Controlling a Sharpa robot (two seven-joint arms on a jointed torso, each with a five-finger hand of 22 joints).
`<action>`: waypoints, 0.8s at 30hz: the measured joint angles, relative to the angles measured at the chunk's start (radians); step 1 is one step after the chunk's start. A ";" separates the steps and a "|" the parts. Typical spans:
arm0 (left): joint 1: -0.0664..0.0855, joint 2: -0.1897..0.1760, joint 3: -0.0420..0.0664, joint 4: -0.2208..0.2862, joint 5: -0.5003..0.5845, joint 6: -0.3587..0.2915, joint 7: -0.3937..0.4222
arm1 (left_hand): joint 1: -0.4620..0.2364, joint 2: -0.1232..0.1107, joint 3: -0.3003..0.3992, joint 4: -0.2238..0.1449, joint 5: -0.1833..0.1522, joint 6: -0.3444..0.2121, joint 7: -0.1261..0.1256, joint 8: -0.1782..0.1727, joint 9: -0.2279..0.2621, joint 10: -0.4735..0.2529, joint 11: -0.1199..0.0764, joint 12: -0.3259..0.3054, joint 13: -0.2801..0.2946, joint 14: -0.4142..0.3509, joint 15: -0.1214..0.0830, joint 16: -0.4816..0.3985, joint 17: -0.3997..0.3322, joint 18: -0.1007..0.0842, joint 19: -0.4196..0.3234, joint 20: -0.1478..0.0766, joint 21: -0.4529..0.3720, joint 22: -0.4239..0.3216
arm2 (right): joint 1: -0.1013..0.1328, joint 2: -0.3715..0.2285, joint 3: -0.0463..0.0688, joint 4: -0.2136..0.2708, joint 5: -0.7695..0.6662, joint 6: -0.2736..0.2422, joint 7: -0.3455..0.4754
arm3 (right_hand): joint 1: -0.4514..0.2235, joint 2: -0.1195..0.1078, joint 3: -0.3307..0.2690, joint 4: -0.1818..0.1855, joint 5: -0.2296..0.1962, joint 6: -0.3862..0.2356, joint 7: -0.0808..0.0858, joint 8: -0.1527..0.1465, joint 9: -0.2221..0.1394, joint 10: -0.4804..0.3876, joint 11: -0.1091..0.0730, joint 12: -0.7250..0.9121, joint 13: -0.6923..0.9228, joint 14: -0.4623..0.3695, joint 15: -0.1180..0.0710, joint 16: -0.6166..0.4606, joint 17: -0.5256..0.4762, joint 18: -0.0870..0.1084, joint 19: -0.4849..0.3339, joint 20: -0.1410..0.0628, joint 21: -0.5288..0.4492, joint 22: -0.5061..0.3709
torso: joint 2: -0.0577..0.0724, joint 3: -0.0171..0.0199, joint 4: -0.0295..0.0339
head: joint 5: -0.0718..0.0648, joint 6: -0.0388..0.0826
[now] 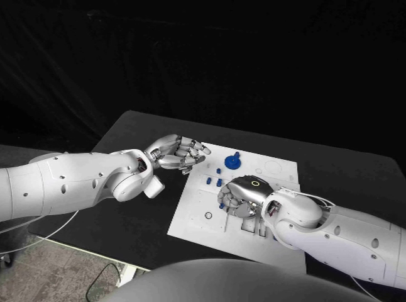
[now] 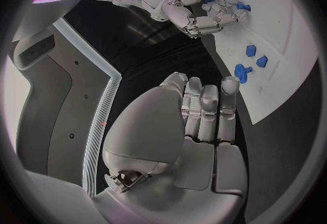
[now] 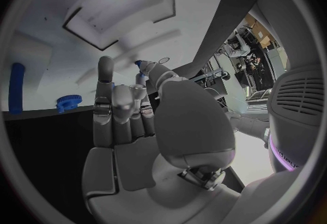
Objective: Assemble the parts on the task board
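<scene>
The white task board lies in the middle of the black table. My right hand rests over its centre with fingers curled, and a small blue part shows pinched between thumb and finger. A round blue gear-like part stands near the board's far edge, and three small blue parts lie just left of my right hand. My left hand hovers at the board's far left corner, fingers curled in with nothing in them. The left wrist view shows these blue parts beyond my left hand's fingertips.
A small dark ring sits on the board's near left part. Rectangular recesses are cut in the board. A long blue bar and the blue gear stand beside my right hand. Bare black table lies left of the board.
</scene>
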 measured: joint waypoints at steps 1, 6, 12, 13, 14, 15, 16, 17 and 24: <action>0.000 0.000 0.000 0.000 0.000 0.000 0.000 | 0.000 0.000 0.000 0.000 0.000 0.000 0.000 0.000 0.000 0.000 0.000 0.000 -0.001 -0.002 0.002 -0.003 -0.002 0.000 -0.004 0.000 0.000 -0.001 | 0.000 0.000 0.000 0.000 -0.001 0.002 -0.001 | 0.000 0.000 0.002 0.002 -0.015 -0.019 0.004 -0.014 -0.008 -0.013 0.002 -0.008 -0.008 -0.003 0.003 -0.003 -0.005 0.000 -0.002 0.002 -0.004 0.002 | 0.000 0.0000 0.0000 | 0.000 0.000; 0.000 0.004 0.000 -0.001 0.001 0.003 0.000 | 0.000 0.000 0.003 0.003 0.000 -0.004 0.004 0.000 0.001 -0.023 0.002 -0.020 -0.014 -0.031 0.002 -0.020 -0.021 0.000 -0.030 0.004 -0.029 -0.011 | -0.001 -0.003 0.000 0.000 -0.003 0.016 -0.005 | -0.017 -0.017 0.005 0.005 -0.096 -0.098 0.001 -0.081 -0.052 -0.050 0.005 -0.028 -0.033 -0.015 0.005 -0.011 -0.021 0.000 -0.012 0.005 -0.015 0.006 | 0.000 0.0001 -0.0001 | -0.001 0.000; 0.000 0.005 0.000 -0.003 0.004 0.003 0.000 | -0.004 -0.004 0.005 0.000 0.000 -0.004 0.004 0.000 0.002 -0.036 0.003 -0.034 -0.026 -0.074 0.005 -0.049 -0.054 0.015 -0.071 0.006 -0.071 -0.029 | -0.001 -0.010 0.000 0.002 -0.004 0.022 -0.007 | -0.028 -0.027 0.000 0.010 -0.172 -0.190 -0.016 -0.145 -0.104 -0.055 0.004 -0.028 -0.031 -0.021 0.004 -0.011 -0.027 0.000 -0.013 0.005 -0.027 0.003 | 0.000 0.0002 0.0000 | -0.001 0.000; 0.000 0.005 0.000 -0.004 0.006 0.003 0.000 | -0.004 -0.004 0.005 0.000 0.000 -0.004 0.004 0.000 0.003 -0.040 0.007 -0.035 -0.027 -0.089 0.006 -0.058 -0.065 0.016 -0.085 0.007 -0.084 -0.034 | -0.001 -0.013 0.000 0.004 -0.004 0.021 -0.007 | -0.028 -0.027 -0.003 0.013 -0.179 -0.204 -0.020 -0.151 -0.111 -0.055 0.004 -0.028 -0.030 -0.021 0.004 -0.011 -0.028 0.000 -0.013 0.005 -0.027 0.002 | 0.000 0.0002 0.0000 | -0.001 0.000; 0.000 0.005 0.000 -0.004 0.006 0.003 0.000 | -0.004 -0.004 0.007 0.002 -0.002 -0.004 0.004 0.000 0.003 -0.045 0.009 -0.040 -0.029 -0.113 0.007 -0.074 -0.083 0.015 -0.108 0.008 -0.106 -0.044 | -0.001 -0.016 0.000 0.005 -0.004 0.019 -0.007 | -0.028 -0.027 -0.007 0.017 -0.186 -0.223 -0.024 -0.155 -0.119 -0.054 0.003 -0.028 -0.029 -0.021 0.004 -0.011 -0.029 0.000 -0.012 0.005 -0.027 0.000 | 0.000 0.0002 0.0002 | -0.002 0.000; 0.000 0.005 0.000 -0.005 0.007 0.003 0.000 | -0.004 -0.004 0.008 0.003 -0.005 -0.004 0.004 0.000 0.004 -0.052 0.009 -0.041 -0.030 -0.145 0.010 -0.097 -0.109 0.020 -0.135 0.010 -0.134 -0.056 | -0.001 -0.020 0.000 0.008 -0.003 0.018 -0.007 | -0.030 -0.030 -0.010 0.020 -0.193 -0.241 -0.031 -0.157 -0.127 -0.054 0.003 -0.025 -0.027 -0.021 0.004 -0.011 -0.031 0.000 -0.012 0.005 -0.027 -0.002 | 0.000 0.0002 0.0004 | -0.002 0.000; 0.000 0.005 0.000 -0.005 0.007 0.003 0.000 | -0.004 -0.004 0.008 0.003 -0.006 -0.004 0.004 0.000 0.004 -0.056 0.013 -0.043 -0.032 -0.174 0.011 -0.117 -0.132 0.031 -0.159 0.012 -0.158 -0.067 | -0.001 -0.025 0.000 0.012 -0.002 0.015 -0.006 | -0.032 -0.031 -0.014 0.024 -0.200 -0.257 -0.039 -0.157 -0.137 -0.054 0.003 -0.020 -0.025 -0.021 0.004 -0.011 -0.032 0.000 -0.012 0.005 -0.027 -0.004 | 0.000 0.0002 0.0004 | -0.002 0.000; 0.000 0.006 0.000 -0.005 0.008 0.003 0.000 | -0.004 -0.004 0.011 0.000 -0.006 -0.004 0.004 0.000 0.005 -0.062 0.014 -0.048 -0.033 -0.205 0.014 -0.139 -0.157 0.031 -0.184 0.013 -0.185 -0.078 | -0.001 -0.033 0.000 0.019 0.000 0.011 -0.005 | -0.032 -0.031 -0.019 0.029 -0.207 -0.273 -0.046 -0.157 -0.146 -0.053 0.002 -0.020 -0.023 -0.021 0.004 -0.011 -0.033 0.000 -0.012 0.005 -0.027 -0.006 | 0.000 0.0002 0.0004 | -0.003 0.000; 0.000 -0.001 0.000 -0.004 0.014 0.002 0.003 | -0.013 -0.004 0.014 0.003 -0.011 -0.004 0.004 -0.004 0.009 -0.090 0.025 -0.069 -0.051 -0.320 0.027 -0.224 -0.247 0.031 -0.227 0.025 -0.253 -0.102 | 0.027 -0.109 0.006 0.076 0.029 -0.033 0.007 | -0.026 -0.037 -0.034 0.044 -0.210 -0.294 -0.059 -0.157 -0.167 -0.020 -0.003 0.005 -0.003 -0.021 0.004 -0.011 -0.031 0.000 -0.008 0.009 -0.027 -0.012 | 0.000 0.0001 0.0000 | -0.012 0.000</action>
